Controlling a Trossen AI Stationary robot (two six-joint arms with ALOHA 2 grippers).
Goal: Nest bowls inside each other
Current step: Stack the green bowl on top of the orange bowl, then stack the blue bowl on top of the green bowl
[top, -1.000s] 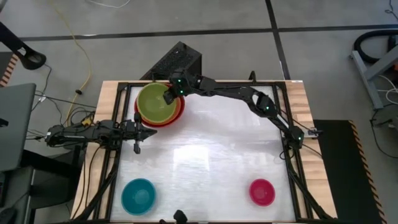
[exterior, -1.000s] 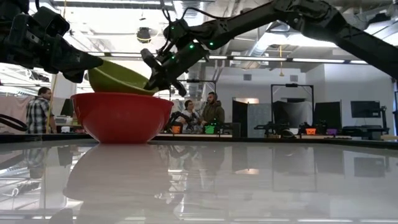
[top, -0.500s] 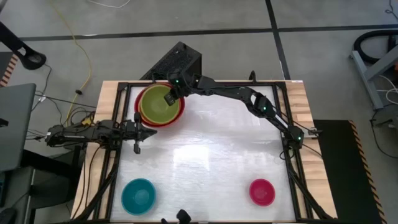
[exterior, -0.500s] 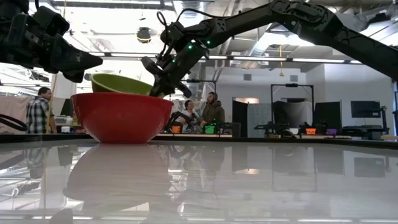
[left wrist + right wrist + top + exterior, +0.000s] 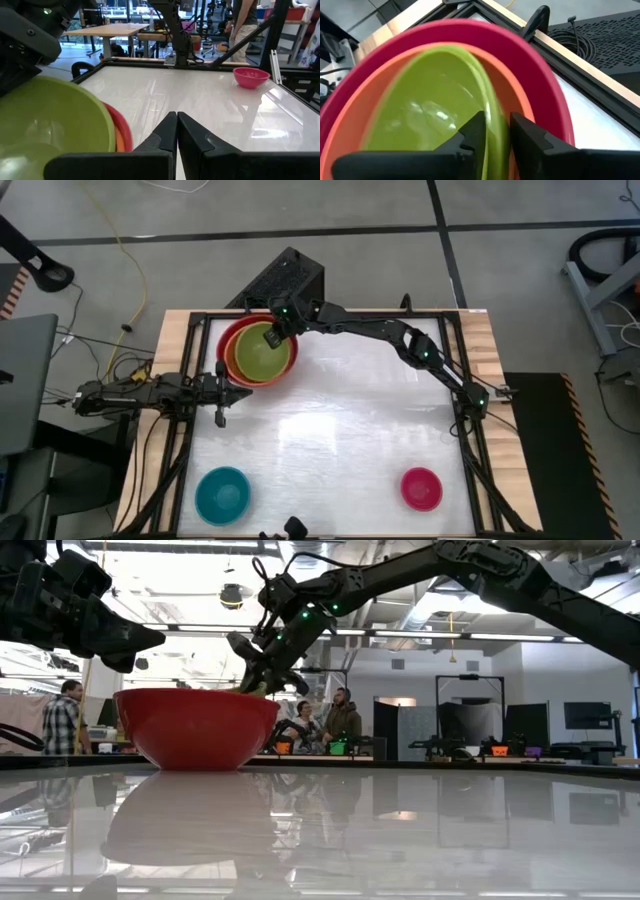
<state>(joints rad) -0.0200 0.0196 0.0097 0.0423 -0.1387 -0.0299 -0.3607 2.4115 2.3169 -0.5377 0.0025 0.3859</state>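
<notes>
- Red bowl (image 5: 225, 340): largest of the 5, glossy, upright at the table's far left.
- Orange bowl (image 5: 231, 355): nested inside the red one, only its rim showing.
- Lime green bowl (image 5: 262, 356): held tilted in the orange bowl by the right gripper.
- Teal bowl (image 5: 222, 494): upright, alone at the near left.
- Magenta pink bowl (image 5: 421, 488): smallest, upright at the near right, well apart from the others.

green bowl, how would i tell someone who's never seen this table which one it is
Look at the far left corner of the white table, where the big red bowl sits. Inside it is an orange bowl, and the green bowl is held tilted in that. It is the innermost one, with the right gripper at its rim.
</notes>
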